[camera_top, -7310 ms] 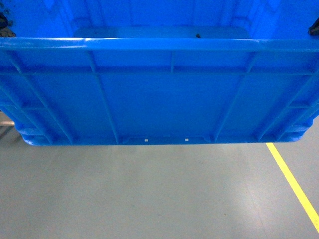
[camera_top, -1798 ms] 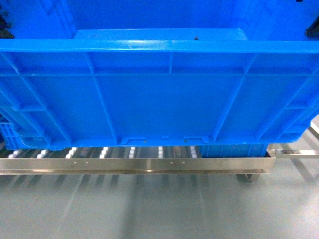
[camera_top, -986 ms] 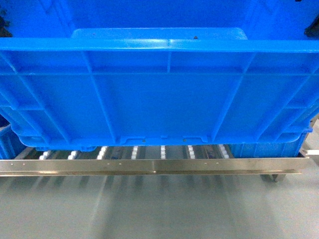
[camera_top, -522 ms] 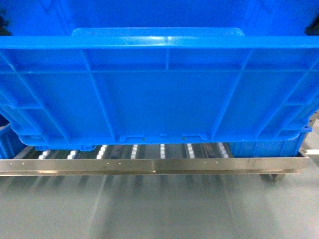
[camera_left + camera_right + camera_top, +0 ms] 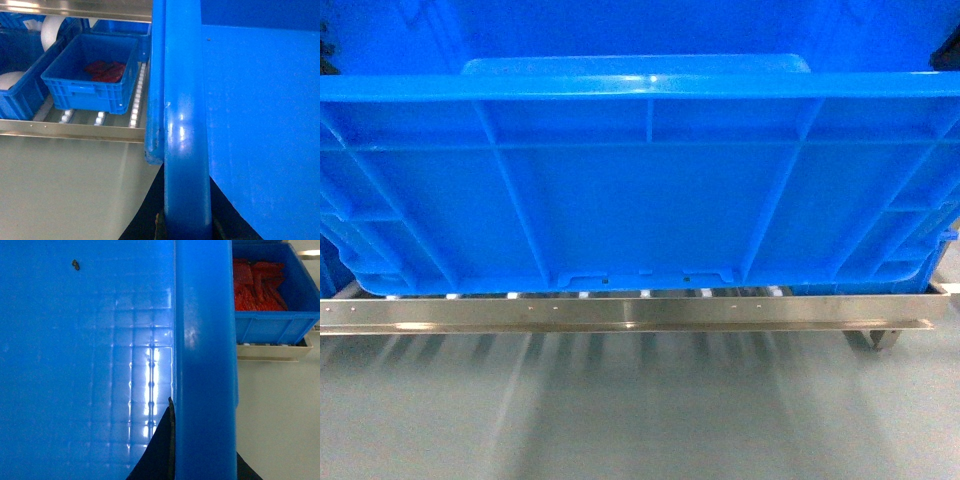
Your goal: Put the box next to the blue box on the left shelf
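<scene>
1. The box [image 5: 640, 200], a large bright-blue ribbed crate, fills the upper head view, held off the floor between both arms, its near wall facing the camera.
2. The left gripper [image 5: 185, 225] is clamped on the box's left rim: the thick rim runs straight up from between its dark fingers, with the crate's inner floor to the right of it.
3. The right gripper [image 5: 200, 465] grips the opposite rim in the same way, its dark fingers showing on either side of the rim at the bottom of the right wrist view.
4. The left shelf [image 5: 620, 312] shows as a grey metal rail just below the box's bottom edge; the rollers behind it are mostly hidden.
5. Beyond and left of the left gripper, a smaller blue bin [image 5: 92, 72] holding red items sits on the white rollers [image 5: 135, 107].
6. Beyond and right of the right gripper, another blue bin [image 5: 272, 325] of red parts rests on the shelf.
</scene>
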### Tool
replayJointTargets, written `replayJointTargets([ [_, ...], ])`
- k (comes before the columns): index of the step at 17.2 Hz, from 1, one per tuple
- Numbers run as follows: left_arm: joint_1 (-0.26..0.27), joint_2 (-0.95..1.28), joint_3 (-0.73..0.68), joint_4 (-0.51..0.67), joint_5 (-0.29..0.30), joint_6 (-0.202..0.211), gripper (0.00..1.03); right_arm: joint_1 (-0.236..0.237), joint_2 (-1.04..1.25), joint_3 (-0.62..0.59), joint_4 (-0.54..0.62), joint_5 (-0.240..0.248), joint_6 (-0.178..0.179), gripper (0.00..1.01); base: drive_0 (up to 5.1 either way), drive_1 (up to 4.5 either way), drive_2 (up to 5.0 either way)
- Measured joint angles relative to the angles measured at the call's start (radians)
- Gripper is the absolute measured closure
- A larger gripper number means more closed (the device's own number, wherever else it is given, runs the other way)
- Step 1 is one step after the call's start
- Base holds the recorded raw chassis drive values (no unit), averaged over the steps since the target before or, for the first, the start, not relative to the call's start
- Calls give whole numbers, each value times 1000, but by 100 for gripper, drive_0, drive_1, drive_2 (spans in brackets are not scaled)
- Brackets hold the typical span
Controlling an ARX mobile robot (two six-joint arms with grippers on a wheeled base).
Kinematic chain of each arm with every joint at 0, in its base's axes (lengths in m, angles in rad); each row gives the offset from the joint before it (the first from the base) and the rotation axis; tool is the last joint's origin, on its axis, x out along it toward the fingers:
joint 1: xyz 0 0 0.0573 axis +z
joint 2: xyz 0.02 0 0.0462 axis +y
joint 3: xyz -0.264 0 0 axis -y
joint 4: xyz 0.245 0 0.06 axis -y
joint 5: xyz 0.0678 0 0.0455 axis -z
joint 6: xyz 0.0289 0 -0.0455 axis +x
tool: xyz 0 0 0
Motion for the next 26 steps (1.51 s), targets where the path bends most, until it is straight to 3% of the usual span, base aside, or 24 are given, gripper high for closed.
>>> replayJointTargets([
  [26,0,5,-5,2,2,-5,97,0,0,-2,0,0,-6,94,0,0,0],
])
